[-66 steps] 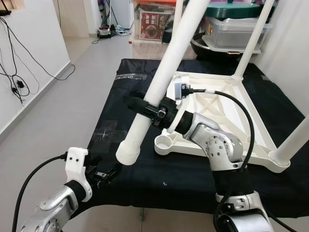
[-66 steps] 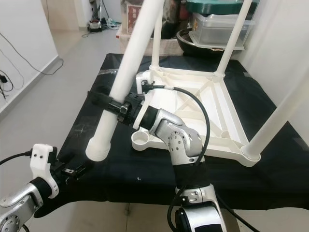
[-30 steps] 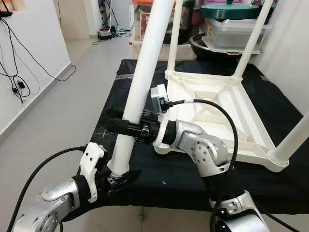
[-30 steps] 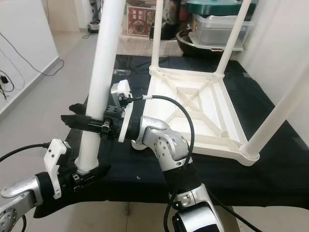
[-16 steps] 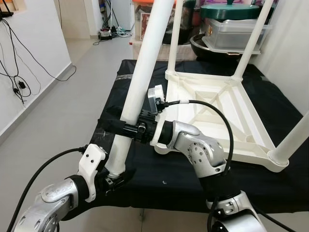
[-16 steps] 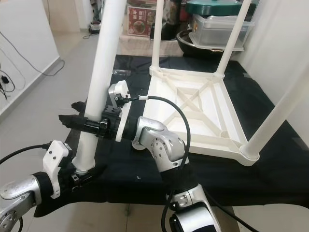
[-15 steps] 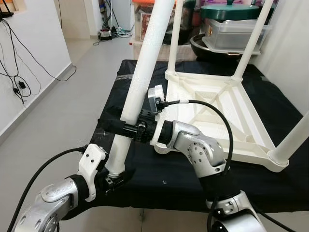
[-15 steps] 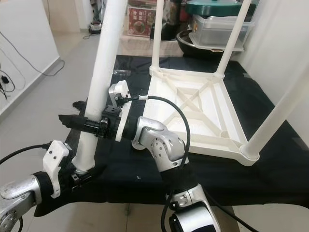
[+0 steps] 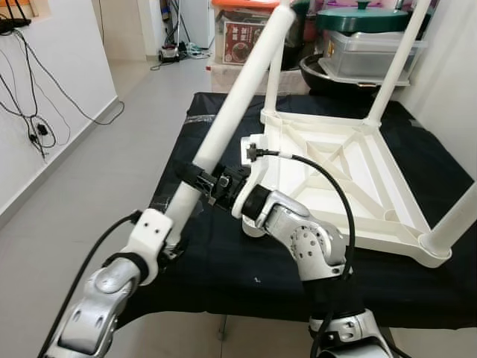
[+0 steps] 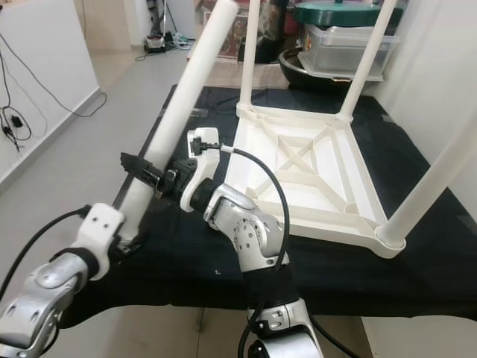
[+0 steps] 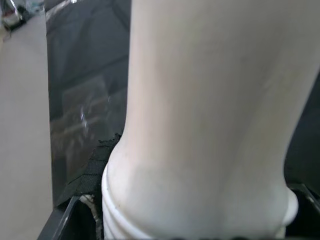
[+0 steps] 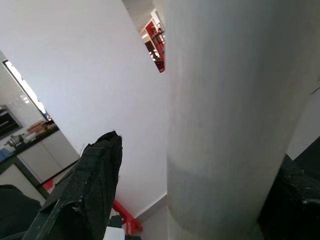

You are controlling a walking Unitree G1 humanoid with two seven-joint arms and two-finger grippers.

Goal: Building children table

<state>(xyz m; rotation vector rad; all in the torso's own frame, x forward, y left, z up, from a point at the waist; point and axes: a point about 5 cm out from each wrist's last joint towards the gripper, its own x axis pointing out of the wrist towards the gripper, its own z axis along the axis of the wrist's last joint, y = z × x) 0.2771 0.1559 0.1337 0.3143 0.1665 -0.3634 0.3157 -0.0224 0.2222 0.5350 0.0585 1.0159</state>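
While the upturned white table top (image 9: 350, 168) lies on the black-draped surface (image 9: 223, 253) with three legs standing up from its corners, the loose table leg (image 9: 238, 97) is held slanted over the surface's left edge, upper end tipped toward the storage boxes (image 9: 365, 48) behind. Right tool (image 9: 200, 181) open around the leg's lower third, one black finger (image 12: 87, 185) on each side of the tube. Left tool (image 10: 123, 240) sits at the leg's ribbed foot (image 11: 195, 215), near the surface's front-left edge; whether its fingers are closed on the foot, cannot tell. Empty corner socket of the table top lies just behind the right arm's wrist.
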